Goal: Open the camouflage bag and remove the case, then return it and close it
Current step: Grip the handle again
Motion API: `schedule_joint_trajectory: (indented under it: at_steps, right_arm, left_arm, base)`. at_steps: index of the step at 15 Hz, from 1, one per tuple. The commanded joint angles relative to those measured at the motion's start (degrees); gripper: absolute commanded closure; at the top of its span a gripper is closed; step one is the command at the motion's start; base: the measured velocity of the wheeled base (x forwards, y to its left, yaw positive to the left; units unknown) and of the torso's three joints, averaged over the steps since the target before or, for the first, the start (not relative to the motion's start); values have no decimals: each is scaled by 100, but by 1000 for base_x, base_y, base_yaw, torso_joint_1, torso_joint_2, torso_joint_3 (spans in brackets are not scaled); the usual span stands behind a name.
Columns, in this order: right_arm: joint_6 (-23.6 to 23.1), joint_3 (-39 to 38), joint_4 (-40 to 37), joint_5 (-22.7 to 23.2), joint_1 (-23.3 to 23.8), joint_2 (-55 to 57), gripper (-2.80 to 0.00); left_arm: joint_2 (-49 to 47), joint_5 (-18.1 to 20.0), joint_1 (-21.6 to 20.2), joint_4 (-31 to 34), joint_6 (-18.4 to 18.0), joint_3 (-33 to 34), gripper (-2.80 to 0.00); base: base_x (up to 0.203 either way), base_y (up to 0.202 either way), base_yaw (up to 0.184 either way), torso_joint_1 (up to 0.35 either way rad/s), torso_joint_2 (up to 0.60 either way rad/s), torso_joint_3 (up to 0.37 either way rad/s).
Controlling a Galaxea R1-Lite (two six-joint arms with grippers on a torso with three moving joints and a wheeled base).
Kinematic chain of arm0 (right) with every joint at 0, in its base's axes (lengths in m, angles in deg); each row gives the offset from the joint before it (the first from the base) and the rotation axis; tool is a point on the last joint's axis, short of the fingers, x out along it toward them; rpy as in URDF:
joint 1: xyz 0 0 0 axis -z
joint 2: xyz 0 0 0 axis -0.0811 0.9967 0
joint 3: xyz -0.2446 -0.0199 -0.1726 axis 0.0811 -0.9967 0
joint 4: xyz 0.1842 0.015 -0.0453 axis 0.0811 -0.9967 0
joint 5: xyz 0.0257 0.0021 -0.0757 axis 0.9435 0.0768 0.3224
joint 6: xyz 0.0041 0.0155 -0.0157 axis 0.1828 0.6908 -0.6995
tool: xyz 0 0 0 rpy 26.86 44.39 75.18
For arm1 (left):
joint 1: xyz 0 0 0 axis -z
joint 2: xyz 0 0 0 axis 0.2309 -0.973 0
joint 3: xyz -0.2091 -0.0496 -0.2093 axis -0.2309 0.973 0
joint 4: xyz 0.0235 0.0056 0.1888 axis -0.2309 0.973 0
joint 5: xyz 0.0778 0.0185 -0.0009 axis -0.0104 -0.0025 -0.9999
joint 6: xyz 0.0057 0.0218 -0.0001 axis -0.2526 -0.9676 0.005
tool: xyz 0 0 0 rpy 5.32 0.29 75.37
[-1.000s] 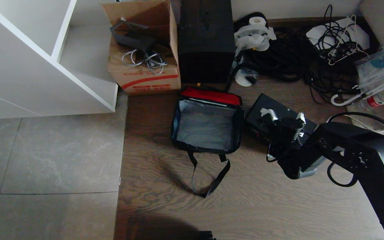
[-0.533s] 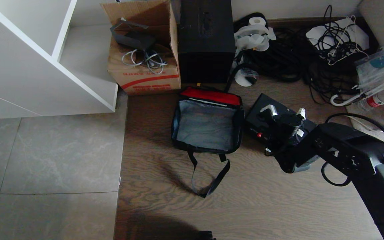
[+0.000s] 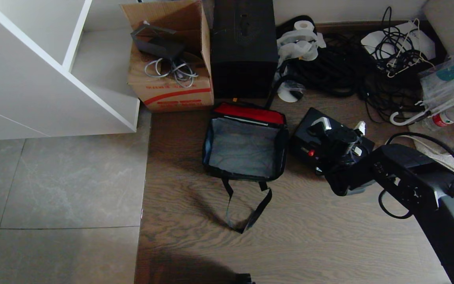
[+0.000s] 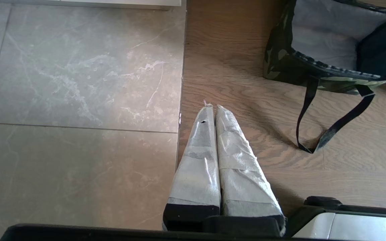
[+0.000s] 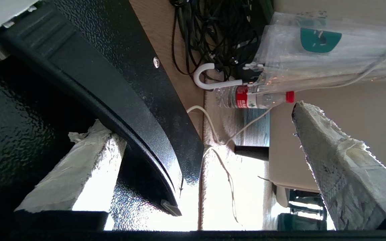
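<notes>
Fingers of the right gripper (image 3: 339,125) (spread wide) straddle the case (image 3: 309,136) beside the camouflage bag (image 3: 244,144).

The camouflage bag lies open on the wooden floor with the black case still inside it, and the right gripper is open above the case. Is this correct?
Not quite. The camouflage bag is open on the wooden floor, but it is empty: the head view shows only its grey lining. The case lies on the floor beside the bag, and the right gripper is open over it there.
</notes>
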Motion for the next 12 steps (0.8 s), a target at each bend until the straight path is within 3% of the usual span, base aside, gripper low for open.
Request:
schedule_joint_trajectory:
  at_steps: [1,12]
  right_arm:
    - [-35,130,3,-38,23,92,-280]
    - [44,419,-603,-29,225,144,-280]
  left_arm:
    - [2,-2,0,-5,3,53,0]
    - [2,-2,0,-5,3,53,0]
  base:
    - [0,0,0,0,0,0]
    - [0,0,0,0,0,0]
